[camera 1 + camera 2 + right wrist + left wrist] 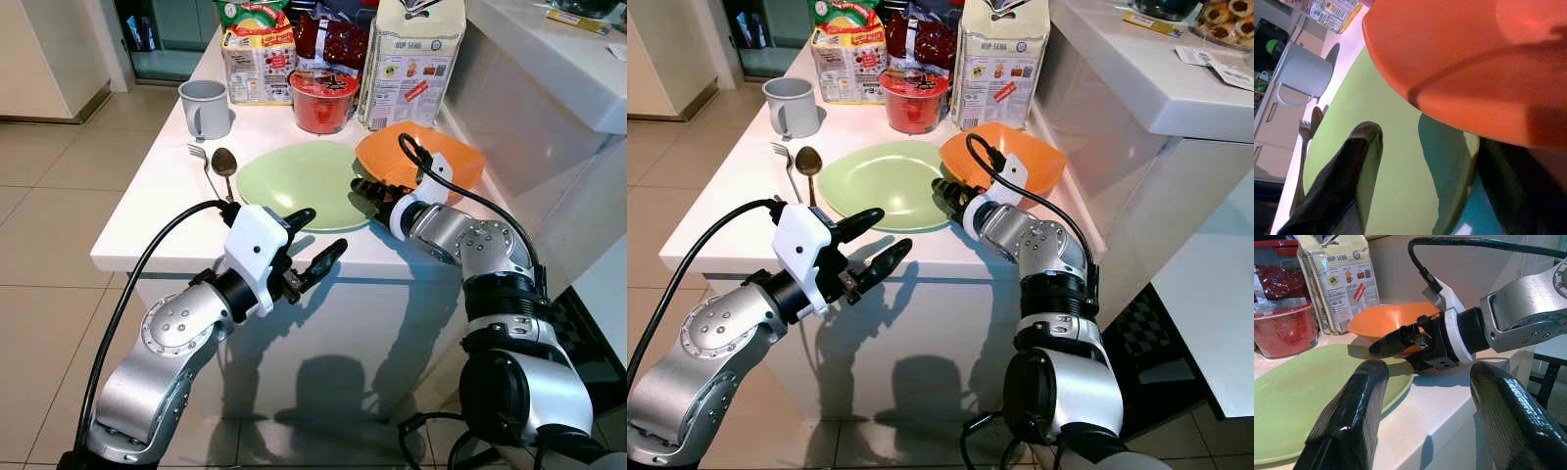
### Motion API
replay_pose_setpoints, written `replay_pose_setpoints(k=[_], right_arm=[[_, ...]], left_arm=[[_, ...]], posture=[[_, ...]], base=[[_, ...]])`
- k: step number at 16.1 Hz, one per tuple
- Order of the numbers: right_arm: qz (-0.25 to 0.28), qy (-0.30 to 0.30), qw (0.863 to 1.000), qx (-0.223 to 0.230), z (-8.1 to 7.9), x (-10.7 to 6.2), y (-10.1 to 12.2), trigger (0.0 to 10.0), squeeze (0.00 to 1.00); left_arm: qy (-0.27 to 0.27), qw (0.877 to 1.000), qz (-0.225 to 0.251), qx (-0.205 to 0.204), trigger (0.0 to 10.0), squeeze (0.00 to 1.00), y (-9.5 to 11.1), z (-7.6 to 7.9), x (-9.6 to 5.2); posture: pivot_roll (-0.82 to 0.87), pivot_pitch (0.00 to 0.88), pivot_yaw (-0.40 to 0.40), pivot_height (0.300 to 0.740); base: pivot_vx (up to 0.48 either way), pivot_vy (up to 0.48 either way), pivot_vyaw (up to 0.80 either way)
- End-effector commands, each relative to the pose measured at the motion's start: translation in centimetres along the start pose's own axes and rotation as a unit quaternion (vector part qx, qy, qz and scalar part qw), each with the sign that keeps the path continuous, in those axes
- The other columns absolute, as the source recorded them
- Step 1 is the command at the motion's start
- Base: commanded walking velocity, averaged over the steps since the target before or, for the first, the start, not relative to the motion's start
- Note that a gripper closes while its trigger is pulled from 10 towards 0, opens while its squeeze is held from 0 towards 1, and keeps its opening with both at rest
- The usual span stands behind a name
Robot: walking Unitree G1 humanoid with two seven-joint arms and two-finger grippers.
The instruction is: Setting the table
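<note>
Your right gripper (pixel 364 192) lies low over the white table (pixel 147 211), its two black fingers reaching across the near right edge of the green plate (pixel 294 181) and under the near rim of the orange bowl (pixel 441 152). The bowl sits just to the right of the plate, its edge appearing to overlap the plate's rim. In the right wrist view the fingers stand apart, one over the green surface and the other beneath the orange underside; whether they are pinching the bowl's rim or merely flanking it cannot be told, as that view is close and partly shadowed.

Your left gripper (pixel 312 247) hovers off the table's front edge, below and in front of the plate, its fingers spread wide and holding nothing. It points toward the plate's near rim, with the right gripper beyond it.

The relation that governs your next move: the bowl lies right at the fingers of the right gripper, and well across the plate from the left one. The right arm is therefore the nearer. The fork (pixel 201 162), the spoon (pixel 224 163) and the grey mug (pixel 205 108) stand on the plate's left side, nearer your left arm.
</note>
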State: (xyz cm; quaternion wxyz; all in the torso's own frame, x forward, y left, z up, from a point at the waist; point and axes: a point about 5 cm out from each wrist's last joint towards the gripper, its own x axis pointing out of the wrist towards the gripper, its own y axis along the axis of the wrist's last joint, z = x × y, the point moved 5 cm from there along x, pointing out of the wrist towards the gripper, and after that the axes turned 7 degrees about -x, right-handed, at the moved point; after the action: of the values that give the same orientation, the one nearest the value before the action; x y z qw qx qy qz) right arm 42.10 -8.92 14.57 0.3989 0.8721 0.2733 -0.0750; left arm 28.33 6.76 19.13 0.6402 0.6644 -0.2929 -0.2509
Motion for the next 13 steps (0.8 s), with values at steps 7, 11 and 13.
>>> replay_pose_setpoints(k=[7, 11, 13], right_arm=[[-0.018, -0.012, 0.999, 0.03, 0.94, 0.1, -1.13, 0.0, 0.0], [-0.014, -0.011, 0.999, 0.047, 0.96, 0.09, -0.96, 0.0, 0.0], [-0.012, -0.011, 0.998, 0.054, 0.96, 0.07, -0.92, 0.0, 0.0]], left_arm=[[0.004, 1.0, 0.009, 0.012, 10.0, 0.0, 0.73, -0.16, 0.01], [0.006, 1.0, 0.01, 0.012, 10.0, 0.0, 0.75, -0.21, 0.02], [0.006, 1.0, 0.01, 0.012, 10.0, 0.0, 0.78, -0.21, -0.01]], posture=[[0.03, 0.0, -0.052, 0.74], [0.03, 0.0, -0.051, 0.74], [0.03, 0.0, -0.05, 0.74]], base=[[0.0, 0.0, 0.0], [0.0, 0.0, 0.0], [0.0, 0.0, 0.0]])
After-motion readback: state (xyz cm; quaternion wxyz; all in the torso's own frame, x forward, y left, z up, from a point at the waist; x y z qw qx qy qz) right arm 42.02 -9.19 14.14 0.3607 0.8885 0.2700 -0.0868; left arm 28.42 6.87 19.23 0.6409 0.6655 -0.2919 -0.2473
